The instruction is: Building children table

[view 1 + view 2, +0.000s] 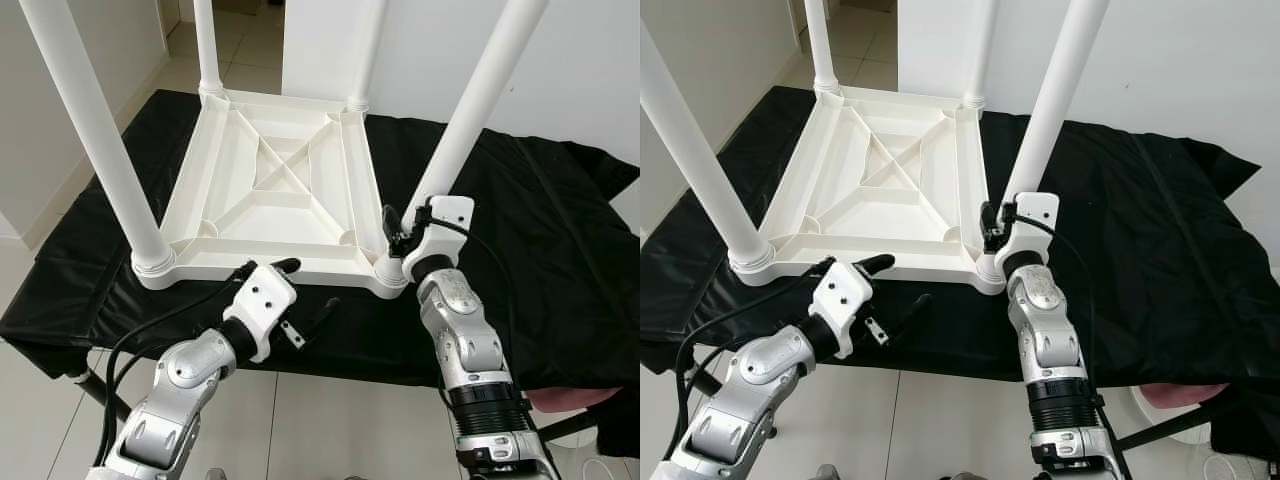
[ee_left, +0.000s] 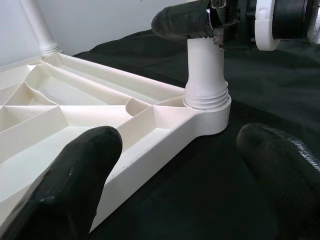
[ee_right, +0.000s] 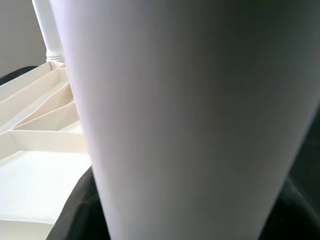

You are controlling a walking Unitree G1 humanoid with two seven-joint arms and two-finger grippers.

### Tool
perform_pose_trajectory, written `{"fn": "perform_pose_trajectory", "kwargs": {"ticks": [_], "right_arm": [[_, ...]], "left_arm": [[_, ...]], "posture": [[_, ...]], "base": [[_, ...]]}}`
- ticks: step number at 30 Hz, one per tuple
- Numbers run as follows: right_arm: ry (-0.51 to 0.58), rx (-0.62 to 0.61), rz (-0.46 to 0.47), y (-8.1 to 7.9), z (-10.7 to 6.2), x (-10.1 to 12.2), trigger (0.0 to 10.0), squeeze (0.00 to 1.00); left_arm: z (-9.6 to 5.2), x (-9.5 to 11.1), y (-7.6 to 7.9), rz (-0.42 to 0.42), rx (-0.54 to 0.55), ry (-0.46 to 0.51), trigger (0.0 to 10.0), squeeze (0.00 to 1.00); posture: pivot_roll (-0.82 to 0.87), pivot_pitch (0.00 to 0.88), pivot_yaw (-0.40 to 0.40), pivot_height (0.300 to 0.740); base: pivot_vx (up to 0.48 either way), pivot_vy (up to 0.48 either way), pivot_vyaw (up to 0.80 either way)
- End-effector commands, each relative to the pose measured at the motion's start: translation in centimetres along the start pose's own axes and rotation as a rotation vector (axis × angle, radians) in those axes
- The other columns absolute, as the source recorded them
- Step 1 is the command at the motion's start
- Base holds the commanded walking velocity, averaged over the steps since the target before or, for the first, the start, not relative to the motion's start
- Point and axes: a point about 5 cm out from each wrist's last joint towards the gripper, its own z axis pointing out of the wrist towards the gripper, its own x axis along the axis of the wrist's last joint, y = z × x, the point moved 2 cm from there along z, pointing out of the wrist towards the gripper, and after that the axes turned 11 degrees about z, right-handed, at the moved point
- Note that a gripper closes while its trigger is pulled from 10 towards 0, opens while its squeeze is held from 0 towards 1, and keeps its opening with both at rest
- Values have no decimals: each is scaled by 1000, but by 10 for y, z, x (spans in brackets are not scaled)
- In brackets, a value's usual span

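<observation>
Left eye view: the upturned white tabletop (image 1: 275, 195) lies mid-frame on the black-draped bench (image 1: 540, 230). The right claw (image 1: 398, 240) pinches the lower-right leg (image 1: 470, 110), likely seating it; the left claw (image 1: 300, 295), spread, braces the near edge.

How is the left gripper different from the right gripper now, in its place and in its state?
The right gripper is shut on the near right leg just above its socket, while the left gripper is open and holds nothing. The right gripper points level at the leg; the left gripper lies low, with one finger over the tabletop edge and the other over the black cloth. Both work at the table's near edge.
</observation>
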Motion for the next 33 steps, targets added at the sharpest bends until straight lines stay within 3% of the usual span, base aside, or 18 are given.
{"fn": "perform_pose_trajectory", "kwargs": {"ticks": [1, 11, 17, 18, 29, 31, 33], "right_arm": [[-15, -9, -22, 4, 2, -3, 10000, 0], [-25, -61, 72, 14, 2, -5, 10000, 0], [-27, -88, 174, 19, 3, -6, 10000, 0], [-21, -112, 277, 23, 2, -7, 10000, 0], [-27, -139, 482, 36, -2, -13, 10000, 0], [-36, -152, 595, 39, -2, -17, 10000, 0], [-38, -150, 626, 40, -2, -18, 10000, 0]], "left_arm": [[1, 0, -2, 1, 22, -8, 10000, 0], [4, 3, 0, 1, 6, -3, 10000, 0], [8, 7, -2, -2, 14, 7, 10000, 0], [12, 10, -3, -5, 26, 13, 10000, 0], [16, 15, -3, -12, 28, 18, 10000, 0], [17, 15, -3, -11, 27, 16, 10000, 0], [17, 15, -4, -12, 27, 16, 10000, 0]], "posture": [[52, 31, -90, 740], [48, 49, -88, 740], [43, 52, -87, 740], [43, 53, -86, 740], [42, 57, -81, 740], [43, 58, -79, 740], [43, 59, -79, 740]], "base": [[0, 0, 0], [0, 0, 0], [0, 0, 0], [0, 0, 0], [0, 0, 0], [0, 0, 0], [0, 0, 0]]}}
